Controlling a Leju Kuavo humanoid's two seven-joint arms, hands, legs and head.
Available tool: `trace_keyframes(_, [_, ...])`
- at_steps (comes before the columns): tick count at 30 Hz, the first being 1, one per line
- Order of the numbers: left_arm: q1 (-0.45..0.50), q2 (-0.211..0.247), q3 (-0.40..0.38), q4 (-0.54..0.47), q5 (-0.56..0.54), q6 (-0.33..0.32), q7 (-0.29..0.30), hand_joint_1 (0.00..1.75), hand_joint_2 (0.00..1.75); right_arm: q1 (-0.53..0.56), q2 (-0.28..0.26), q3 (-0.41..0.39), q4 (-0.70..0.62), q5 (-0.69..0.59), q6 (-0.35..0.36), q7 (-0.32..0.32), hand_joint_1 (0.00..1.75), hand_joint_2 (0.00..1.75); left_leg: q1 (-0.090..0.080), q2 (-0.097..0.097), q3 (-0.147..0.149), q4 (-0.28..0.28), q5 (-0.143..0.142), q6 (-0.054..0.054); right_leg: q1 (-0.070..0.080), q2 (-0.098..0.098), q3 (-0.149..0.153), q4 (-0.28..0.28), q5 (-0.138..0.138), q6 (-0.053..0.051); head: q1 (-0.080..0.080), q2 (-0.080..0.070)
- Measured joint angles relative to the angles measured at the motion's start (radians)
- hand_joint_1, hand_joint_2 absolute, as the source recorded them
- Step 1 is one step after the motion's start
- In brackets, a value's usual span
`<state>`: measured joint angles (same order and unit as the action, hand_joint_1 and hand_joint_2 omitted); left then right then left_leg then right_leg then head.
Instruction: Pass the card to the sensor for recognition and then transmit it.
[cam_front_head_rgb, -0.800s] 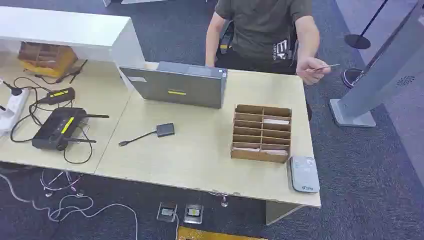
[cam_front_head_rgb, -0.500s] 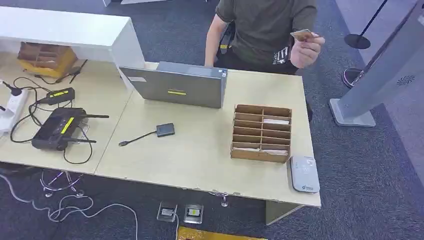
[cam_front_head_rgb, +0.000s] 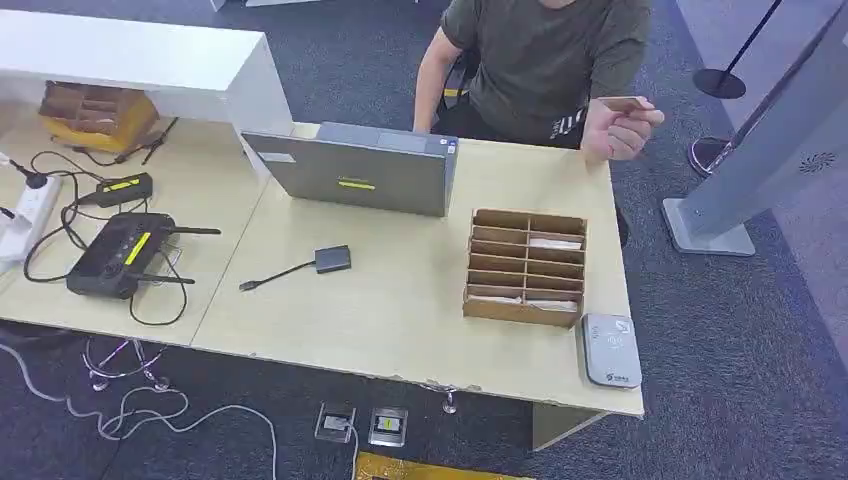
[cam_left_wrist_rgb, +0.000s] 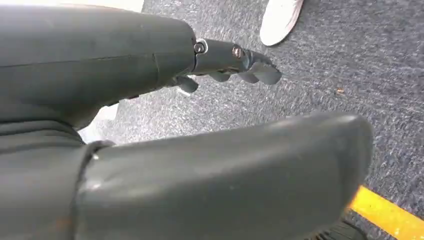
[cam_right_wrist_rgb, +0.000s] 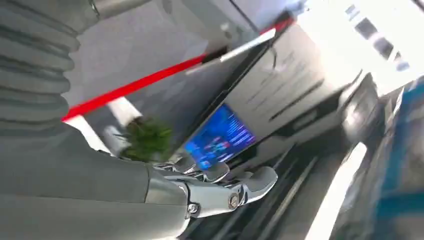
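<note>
Card (cam_front_head_rgb: 624, 104) in a person's hand (cam_front_head_rgb: 620, 130) head-on; both wrist-view hands' fingers (cam_left_wrist_rgb: 252, 70) (cam_right_wrist_rgb: 250, 182) seemingly loosely spread, empty.

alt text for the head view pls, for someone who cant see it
A seated person's hand holds up a tan card beyond a pale wooden table with a grey laptop, a brown compartmented cardboard organizer and a grey card reader.

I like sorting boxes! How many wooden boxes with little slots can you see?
2. One wooden organizer sits near the card sensor; another under the white shelf, partly hidden.
</note>
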<state>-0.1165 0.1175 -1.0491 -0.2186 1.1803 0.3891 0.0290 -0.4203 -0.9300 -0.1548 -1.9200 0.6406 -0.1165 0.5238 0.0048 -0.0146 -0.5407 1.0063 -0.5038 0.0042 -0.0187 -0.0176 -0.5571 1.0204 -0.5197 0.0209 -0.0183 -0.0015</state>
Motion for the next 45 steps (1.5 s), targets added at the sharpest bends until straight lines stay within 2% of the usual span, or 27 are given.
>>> trace_keyframes(5, [0.000,-0.001,0.000,0.000,-0.003,-0.007,-0.002,0.00,0.00,-0.218,-0.009,0.257,0.029,-0.009,0.117,-0.042,0.00,1.75,0.000,0.000,-0.001,0.000,0.000,0.000,0.000,0.000,0.000,0.000,0.000,0.000,0.002,0.000])
trace_keyframes(7, [-0.001,-0.002,0.000,0.000,-0.002,-0.001,-0.002,0.00,0.00,-0.322,-0.003,0.398,0.066,-0.003,0.153,-0.056,0.00,1.75,0.000,0.000,-0.002,0.000,0.000,0.000,0.000,0.000,0.000,0.000,0.000,0.000,0.002,0.000])
trace_keyframes(15, [-0.003,-0.004,0.000,0.000,0.004,-0.005,-0.002,0.00,0.00,-0.565,0.064,0.802,0.197,-0.029,0.198,-0.064,0.00,1.75,0.001,-0.001,0.000,0.000,0.000,0.000,0.001,0.000,-0.001,0.000,0.000,0.000,0.001,0.000])
trace_keyframes(20, [0.000,-0.008,0.000,0.000,0.008,-0.011,-0.005,0.00,0.00,-0.600,0.113,0.954,0.299,-0.118,0.179,-0.066,0.00,1.75,0.001,-0.001,-0.001,0.000,0.000,0.000,0.001,0.000,-0.001,0.000,0.000,0.000,0.001,0.000])
trace_keyframes(26, [0.000,-0.011,0.000,0.000,-0.007,-0.011,-0.010,0.00,0.00,-0.595,0.140,1.042,0.396,-0.127,0.136,-0.065,0.00,1.75,0.001,-0.001,0.000,0.000,0.000,0.000,0.001,0.000,-0.001,0.000,0.000,0.000,0.001,0.000])
trace_keyframes(30, [0.000,-0.013,-0.006,0.000,-0.027,-0.022,-0.015,0.00,0.00,-0.553,0.142,1.070,0.418,-0.110,0.117,-0.025,0.00,1.75,0.001,-0.001,0.000,0.001,0.000,0.000,0.001,0.000,-0.001,0.000,0.000,0.000,0.002,0.000])
trace_keyframes(37, [0.001,-0.013,-0.027,0.000,-0.047,-0.028,-0.015,0.00,0.00,-0.483,0.131,1.068,0.425,-0.111,0.095,0.001,0.00,1.75,0.001,0.000,0.001,0.001,0.000,0.000,0.001,0.002,-0.001,0.000,0.000,0.000,0.002,0.000])
trace_keyframes(45, [0.001,-0.013,-0.043,0.000,-0.048,-0.028,-0.015,0.00,0.00,-0.463,0.125,1.067,0.428,-0.108,0.095,0.001,0.00,1.75,0.001,0.001,0.002,0.000,0.000,0.000,0.001,0.002,-0.001,0.000,0.000,0.000,0.001,0.000])
